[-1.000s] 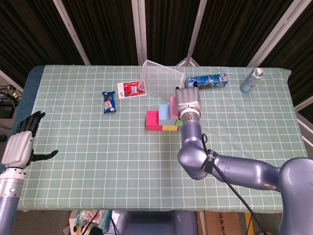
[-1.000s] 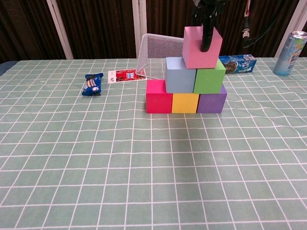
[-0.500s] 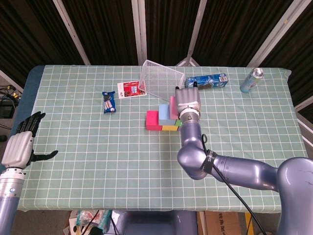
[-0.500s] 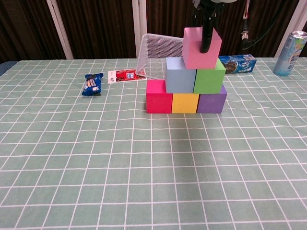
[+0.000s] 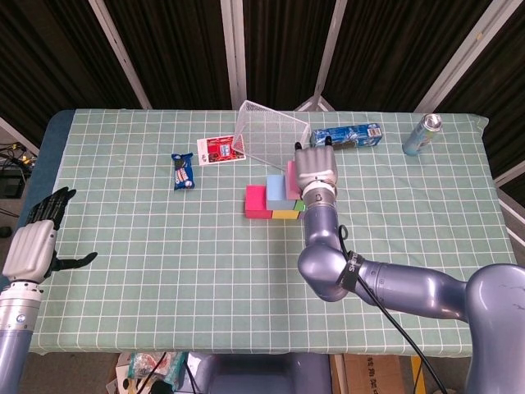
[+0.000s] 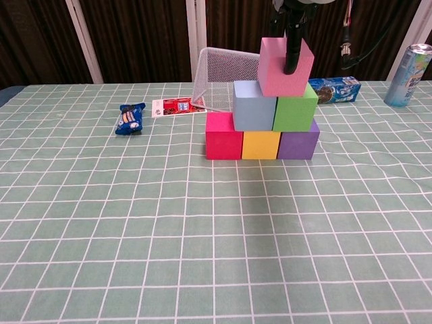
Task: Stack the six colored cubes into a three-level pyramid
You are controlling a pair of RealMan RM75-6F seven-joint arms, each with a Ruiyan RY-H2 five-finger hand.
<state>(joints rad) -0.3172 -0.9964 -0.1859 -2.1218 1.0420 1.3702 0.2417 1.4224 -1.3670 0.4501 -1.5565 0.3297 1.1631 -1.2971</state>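
Note:
The pyramid stands mid-table: a red cube (image 6: 223, 135), a yellow cube (image 6: 260, 144) and a purple cube (image 6: 298, 144) form the bottom row. A light blue cube (image 6: 254, 105) and a green cube (image 6: 295, 108) sit on them. On top is a pink cube (image 6: 273, 67), slightly tilted, gripped from above by my right hand (image 5: 314, 171); one of its dark fingers (image 6: 293, 47) runs down the cube's front face. The hand covers the right end of the stack in the head view. My left hand (image 5: 37, 246) hovers at the table's left edge, fingers spread, holding nothing.
A tipped wire basket (image 6: 223, 74) lies just behind the stack. A blue snack packet (image 6: 129, 118) and a red card (image 6: 177, 106) lie to the left. A blue biscuit box (image 6: 334, 89) and a can (image 6: 407, 66) are at the back right.
The pink cube and my right hand have stayed in place on top of the stack. The left hand has not moved.

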